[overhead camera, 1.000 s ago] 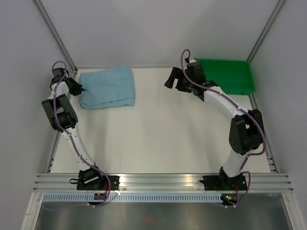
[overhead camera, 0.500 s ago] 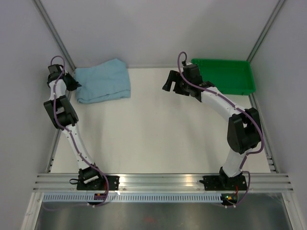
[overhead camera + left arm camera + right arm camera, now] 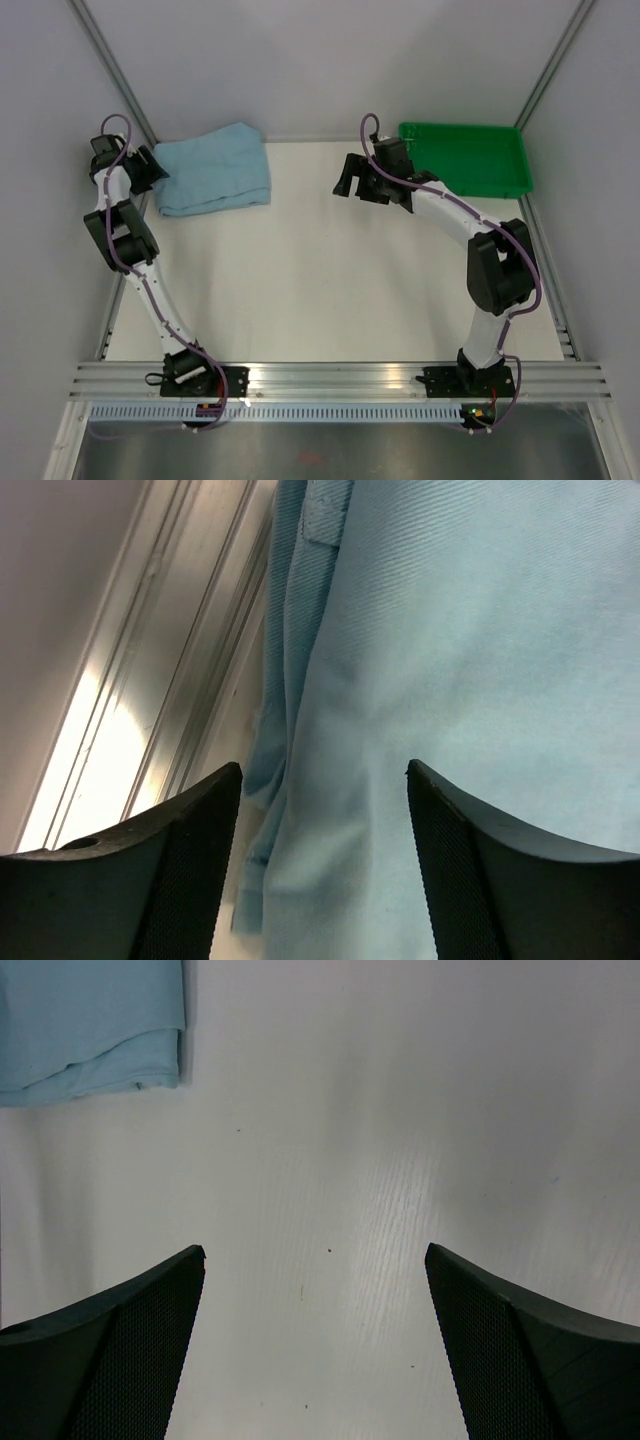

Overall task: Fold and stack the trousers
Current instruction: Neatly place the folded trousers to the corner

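Note:
The trousers [image 3: 215, 170] lie folded into a light blue bundle at the far left corner of the white table [image 3: 300, 280]. My left gripper [image 3: 156, 172] sits at the bundle's left edge. In the left wrist view this gripper [image 3: 323, 780] is open, its fingers [image 3: 190, 870] standing apart over the cloth [image 3: 470, 630] without pinching it. My right gripper [image 3: 354, 185] hovers open above bare table right of centre, apart from the trousers. The right wrist view shows that gripper [image 3: 315, 1255] empty, with a folded corner of the trousers [image 3: 90, 1020] at the top left.
A green plastic tray [image 3: 510, 178] stands at the far right corner, just behind the right arm. An aluminium rail [image 3: 170, 680] runs along the table's left edge, close beside the trousers. Grey walls close in the far side and both sides.
The left gripper drew the trousers toward the far left corner, then opened and let go of the cloth. The right gripper has drifted slightly left.

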Tool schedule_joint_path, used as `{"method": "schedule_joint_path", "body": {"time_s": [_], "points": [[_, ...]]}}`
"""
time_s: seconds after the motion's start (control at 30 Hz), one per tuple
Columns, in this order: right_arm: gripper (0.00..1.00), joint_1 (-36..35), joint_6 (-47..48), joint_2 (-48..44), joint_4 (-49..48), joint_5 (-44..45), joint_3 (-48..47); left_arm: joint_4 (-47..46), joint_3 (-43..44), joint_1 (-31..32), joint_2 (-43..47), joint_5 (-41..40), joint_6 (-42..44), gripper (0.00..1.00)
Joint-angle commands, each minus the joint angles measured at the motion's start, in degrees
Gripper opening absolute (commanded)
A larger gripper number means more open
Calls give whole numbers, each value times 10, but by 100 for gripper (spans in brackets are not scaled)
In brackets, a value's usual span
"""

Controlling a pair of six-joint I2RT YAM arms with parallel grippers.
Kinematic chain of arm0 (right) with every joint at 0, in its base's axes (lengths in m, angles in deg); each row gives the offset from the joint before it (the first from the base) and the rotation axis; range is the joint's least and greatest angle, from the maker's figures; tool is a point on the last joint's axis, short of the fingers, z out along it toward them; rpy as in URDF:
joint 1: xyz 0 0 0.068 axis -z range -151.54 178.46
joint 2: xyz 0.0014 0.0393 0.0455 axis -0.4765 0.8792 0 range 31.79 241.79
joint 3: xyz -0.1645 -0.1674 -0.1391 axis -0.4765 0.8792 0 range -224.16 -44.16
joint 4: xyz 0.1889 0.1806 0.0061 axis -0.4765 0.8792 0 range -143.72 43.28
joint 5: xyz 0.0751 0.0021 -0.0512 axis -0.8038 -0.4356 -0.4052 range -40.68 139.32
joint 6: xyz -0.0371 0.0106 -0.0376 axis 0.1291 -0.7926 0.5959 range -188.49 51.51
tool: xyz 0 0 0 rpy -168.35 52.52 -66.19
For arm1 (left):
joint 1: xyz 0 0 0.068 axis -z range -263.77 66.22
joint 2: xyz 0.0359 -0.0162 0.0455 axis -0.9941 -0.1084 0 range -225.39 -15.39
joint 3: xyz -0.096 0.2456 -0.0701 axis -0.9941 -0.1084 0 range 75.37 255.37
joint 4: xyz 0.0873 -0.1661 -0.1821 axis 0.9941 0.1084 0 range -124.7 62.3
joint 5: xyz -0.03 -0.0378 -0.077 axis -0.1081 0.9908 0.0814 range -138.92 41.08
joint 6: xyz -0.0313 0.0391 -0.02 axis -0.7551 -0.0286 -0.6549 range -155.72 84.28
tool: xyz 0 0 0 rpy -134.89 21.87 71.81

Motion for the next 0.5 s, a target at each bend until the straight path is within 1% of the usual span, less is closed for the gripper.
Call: {"method": "schedule_joint_path", "body": {"time_s": [0.0,0.07,0.1,0.17,0.2,0.23,0.27,0.3,0.33,0.37,0.4,0.43,0.47], "points": [[98,-1,40,-10,1,-6,-26,-46,-12,-26,115,-4,21,73],[98,-1,68,-11,17,7,-35,-64,-48,-26,136,5,24,75],[98,0,80,-10,24,8,-51,-73,-83,-26,150,2,26,76],[98,0,102,-10,37,8,-65,-100,-122,-27,201,-22,34,78],[98,0,114,-13,40,13,-73,-109,-159,-27,218,-25,36,80],[98,1,117,-18,42,19,-74,-118,-176,-29,248,-21,38,80],[98,1,120,-23,35,20,-72,-140,-193,-28,263,-3,33,80],[98,3,125,-35,28,24,-60,-153,-241,-29,279,8,28,80],[98,5,125,-42,20,27,-51,-171,-270,-29,313,26,13,80],[98,8,124,-50,1,26,-43,-190,-298,-28,332,61,7,81],[98,10,121,-67,-5,30,-27,-225,-356,-26,351,74,1,81],[98,17,119,-75,-8,35,-21,-242,-388,-20,372,85,-3,81],[98,19,119,-83,-9,36,-17,-255,-415,-16,414,95,-1,81]]}}
